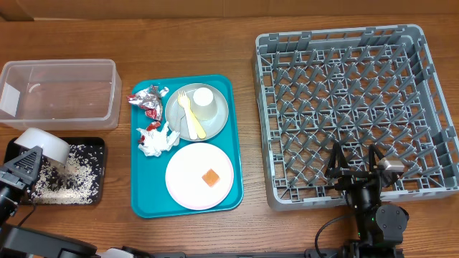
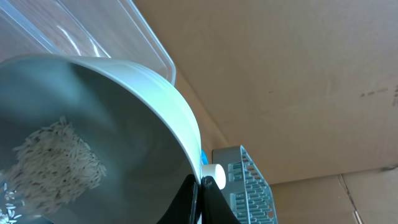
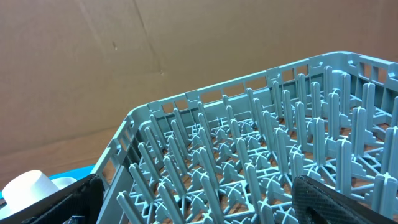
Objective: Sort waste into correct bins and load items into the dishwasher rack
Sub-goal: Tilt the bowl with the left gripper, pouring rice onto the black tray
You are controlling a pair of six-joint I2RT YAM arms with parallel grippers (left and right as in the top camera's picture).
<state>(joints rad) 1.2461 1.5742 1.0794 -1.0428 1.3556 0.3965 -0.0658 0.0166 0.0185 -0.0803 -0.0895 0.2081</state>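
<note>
Rice grains lie scattered in the black tray, with more inside the white bowl, which tilts over the tray's end beside the clear tub, its rim clamped by the left gripper. The right gripper hangs with jaws wide apart over the dishwasher rack's near edge

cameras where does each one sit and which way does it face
overhead: above the table, straight down on rack and teal tray; left fingers near left edge, right fingers over the rack.
left wrist: on the left arm, tilted up past the bowl of rice; left fingers clamp its rim.
right wrist: at the rack's near side, facing across its pegs; open right fingers in lower corners.
shared: the rack, in all three.
</note>
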